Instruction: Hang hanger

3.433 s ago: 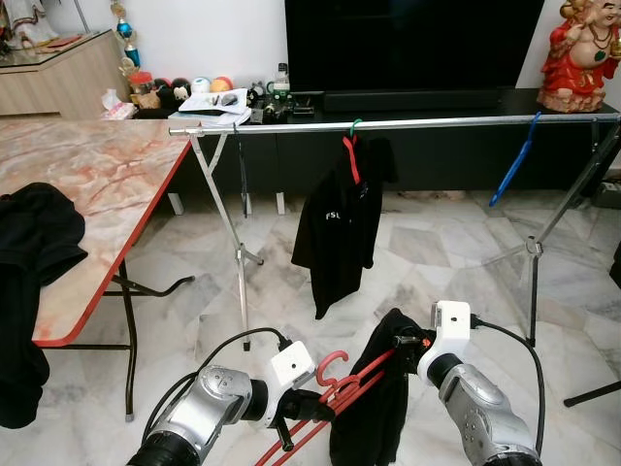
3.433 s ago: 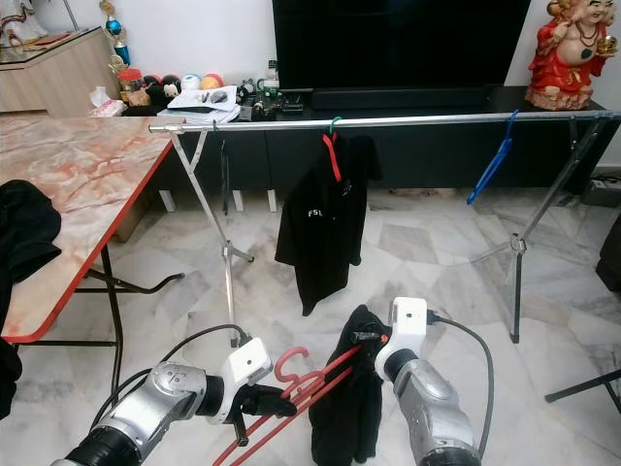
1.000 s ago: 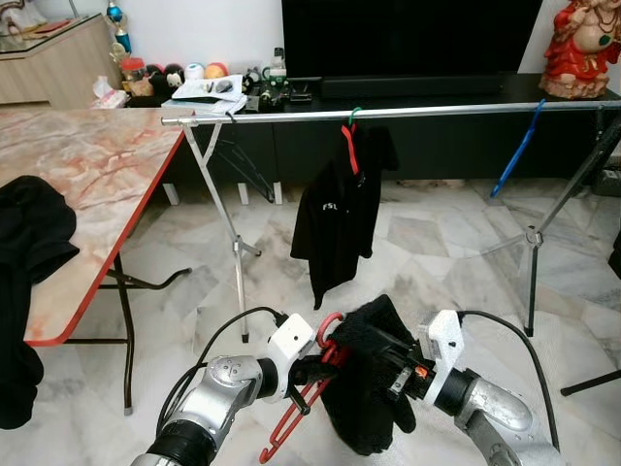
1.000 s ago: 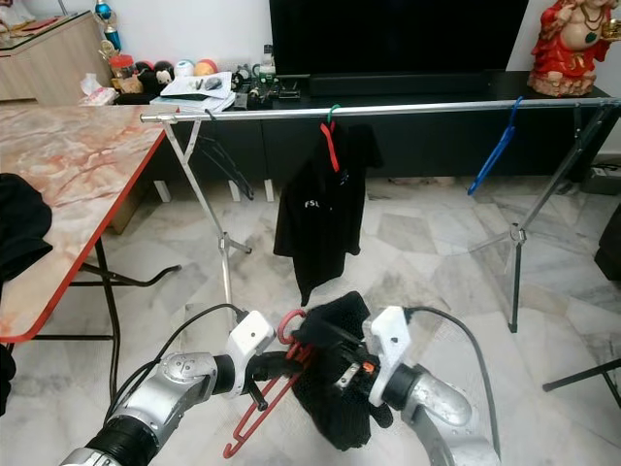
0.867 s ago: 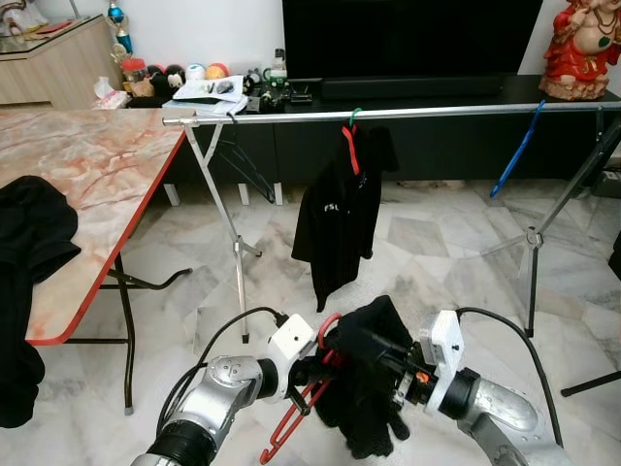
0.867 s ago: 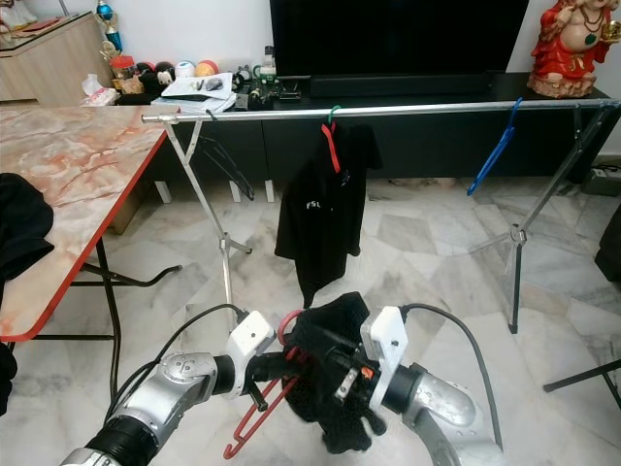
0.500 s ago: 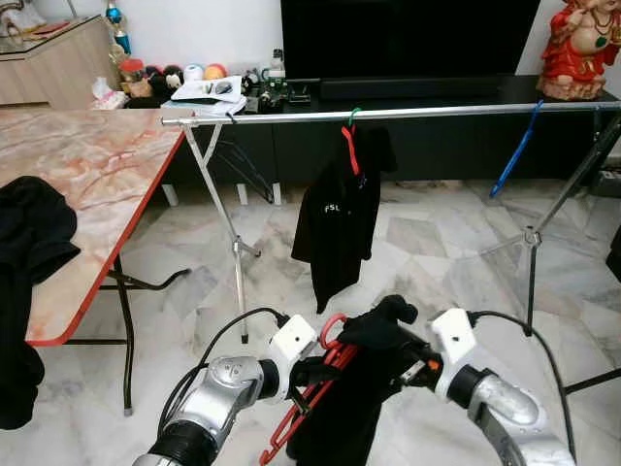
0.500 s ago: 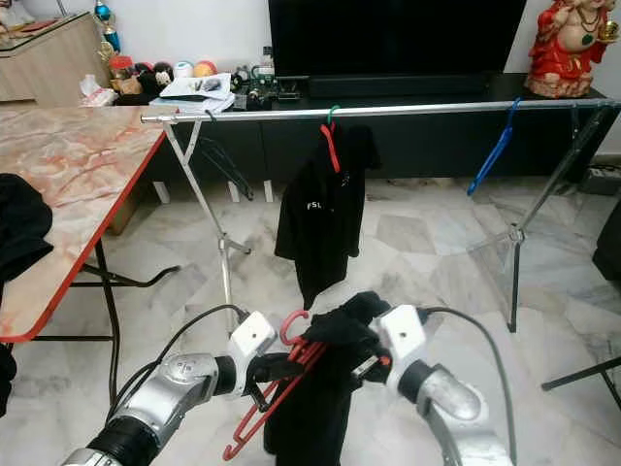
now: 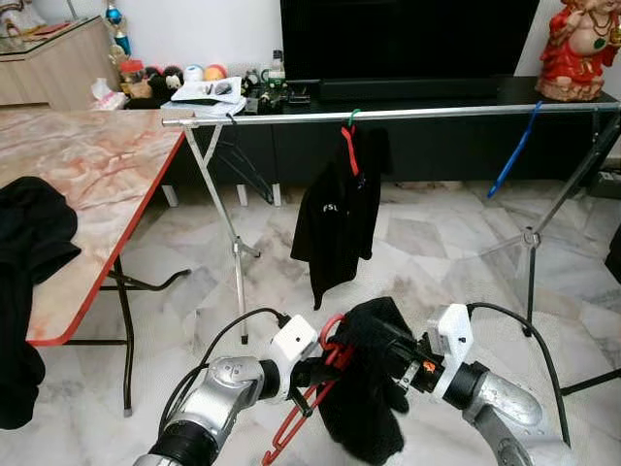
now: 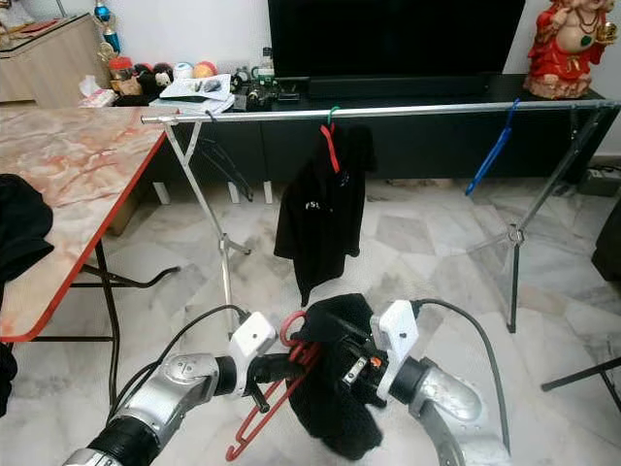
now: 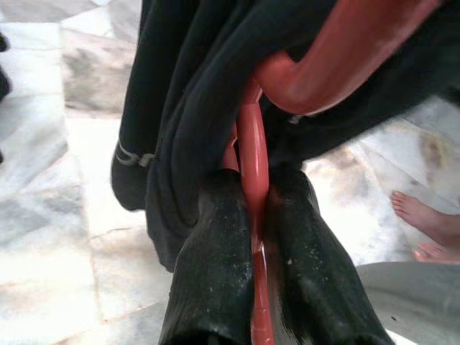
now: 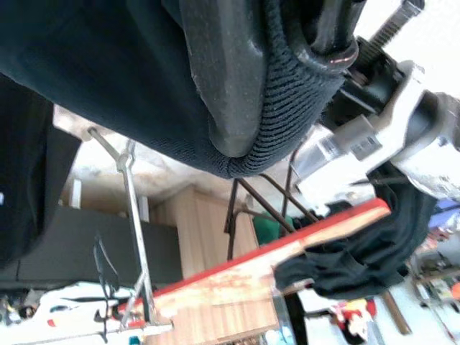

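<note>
We are gripping the red hanger (image 9: 309, 400) with our left gripper (image 11: 253, 237), both black fingers clenched on its thin stem just below the hook. Our right gripper (image 9: 396, 357) is buried in the black garment (image 9: 367, 388) that is draped over the hanger; its fingers are pressing into the fabric, so it is grasping the cloth. We are holding hanger and garment low, above the marble floor (image 9: 427, 243), well short of the metal rail (image 9: 408, 113). A black shirt (image 9: 340, 214) and a blue hanger (image 9: 514, 155) are hanging on that rail.
</note>
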Motion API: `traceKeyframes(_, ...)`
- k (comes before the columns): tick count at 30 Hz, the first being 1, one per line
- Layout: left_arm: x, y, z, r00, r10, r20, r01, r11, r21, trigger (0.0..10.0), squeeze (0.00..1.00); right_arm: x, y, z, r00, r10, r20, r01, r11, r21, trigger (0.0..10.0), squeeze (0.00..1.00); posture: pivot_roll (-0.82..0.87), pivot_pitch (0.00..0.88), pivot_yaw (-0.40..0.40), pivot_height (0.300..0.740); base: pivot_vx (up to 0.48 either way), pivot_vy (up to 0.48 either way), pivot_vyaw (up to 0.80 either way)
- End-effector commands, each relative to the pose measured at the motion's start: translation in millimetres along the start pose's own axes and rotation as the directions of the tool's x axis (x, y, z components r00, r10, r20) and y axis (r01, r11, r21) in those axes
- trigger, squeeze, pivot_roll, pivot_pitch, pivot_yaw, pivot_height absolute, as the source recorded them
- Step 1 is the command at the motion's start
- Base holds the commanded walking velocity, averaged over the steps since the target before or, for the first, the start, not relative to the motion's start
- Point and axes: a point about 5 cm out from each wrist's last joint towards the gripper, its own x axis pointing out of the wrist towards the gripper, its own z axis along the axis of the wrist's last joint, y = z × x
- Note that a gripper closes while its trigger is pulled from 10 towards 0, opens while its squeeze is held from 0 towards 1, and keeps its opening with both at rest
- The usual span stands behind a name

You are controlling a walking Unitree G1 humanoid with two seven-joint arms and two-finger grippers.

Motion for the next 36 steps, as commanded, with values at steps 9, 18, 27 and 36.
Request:
traceKeyframes(9, -6.4, -7.4, 7.1, 0.991, -0.125, 0.051, 0.125, 0.992, -0.007, 10.0, 0.00, -4.0, -5.7, -6.4, 0.995, -0.022, -0.093, 0.018, 0.999, -0.040, 10.0, 0.00, -0.04, 0.072, 0.062, 0.740, 0.000, 0.000, 0.00)
traceKeyframes(18, -7.3, -10.5, 10.5, 0.985, -0.162, 0.062, 0.162, 0.987, -0.009, 10.0, 0.00, -14.6, -5.6, -24.2, 0.970, 0.002, -0.241, -0.023, 0.996, -0.087, 10.0, 0.00, -0.05, 0.073, 0.058, 0.740, 0.000, 0.000, 0.00)
traceKeyframes(27, -7.7, -11.6, 14.7, 0.982, -0.172, 0.083, 0.174, 0.985, -0.018, 10.0, 0.00, -14.1, -1.7, -19.9, 0.973, 0.042, -0.227, -0.061, 0.995, -0.078, 10.0, 0.69, -0.05, 0.074, 0.057, 0.740, 0.000, 0.000, 0.00)
traceKeyframes(36, -8.3, -12.0, 16.7, 0.980, -0.178, 0.092, 0.181, 0.983, -0.023, 10.0, 0.00, -15.2, -2.4, -20.7, 0.972, 0.037, -0.233, -0.057, 0.995, -0.079, 10.0, 0.82, -0.05, 0.071, 0.057, 0.740, 0.000, 0.000, 0.00)
